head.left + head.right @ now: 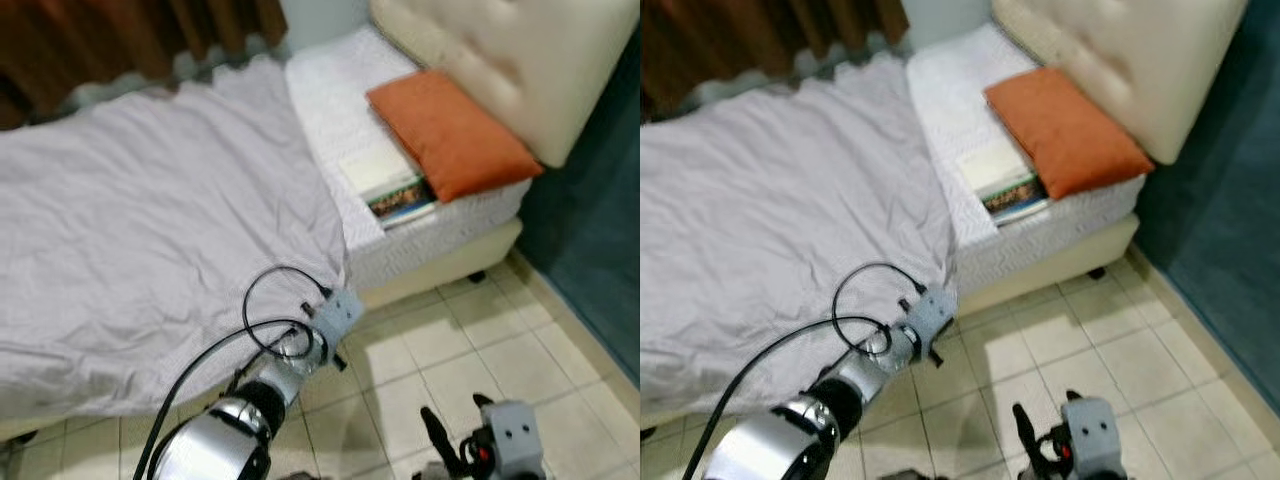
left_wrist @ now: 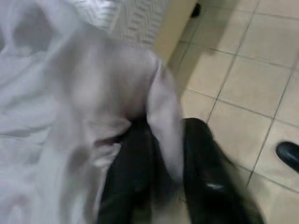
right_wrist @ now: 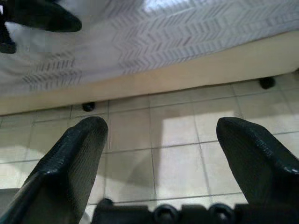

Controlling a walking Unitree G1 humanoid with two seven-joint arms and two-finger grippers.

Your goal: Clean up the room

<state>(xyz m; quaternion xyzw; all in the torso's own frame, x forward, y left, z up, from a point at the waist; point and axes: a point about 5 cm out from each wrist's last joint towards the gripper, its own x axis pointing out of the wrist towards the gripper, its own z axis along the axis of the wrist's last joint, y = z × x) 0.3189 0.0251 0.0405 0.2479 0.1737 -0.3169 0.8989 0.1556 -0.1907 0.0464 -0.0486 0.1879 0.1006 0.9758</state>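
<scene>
- Clearly the left hand (image 2: pixel 161 186) has its two black fingers (image 2: pixel 124 182) pinched onto the corner fold of the grey sheet (image 1: pixel 150 230), at the edge of the bed (image 1: pixel 440 265) where the sheet hangs toward the tiled floor (image 1: pixel 470 350).
- That sheet lies rumpled across most of the bed, and its near corner stops short of the patterned mattress end where the orange pillow (image 1: pixel 450 130) and a book (image 1: pixel 390 185) lie against the cream headboard (image 1: pixel 510 60).
- Right hand (image 3: pixel 161 140): fingers spread wide with nothing between them, hovering high over the floor just beside the bed base.
- Handling, as a judgement: the sheet is thin, soft and light, so it will drape, slide and bunch rather than keep any shape; a pinch on a single layer could slip free under a pull.
- The best hold looks to be the corner or hem, where the cloth doubles up, which is where the left hand has it; a second hold farther along the same edge would let the sheet be drawn flat toward the pillow end.
- The book and pillow sit in the sheet's path and may be dragged or covered.
</scene>
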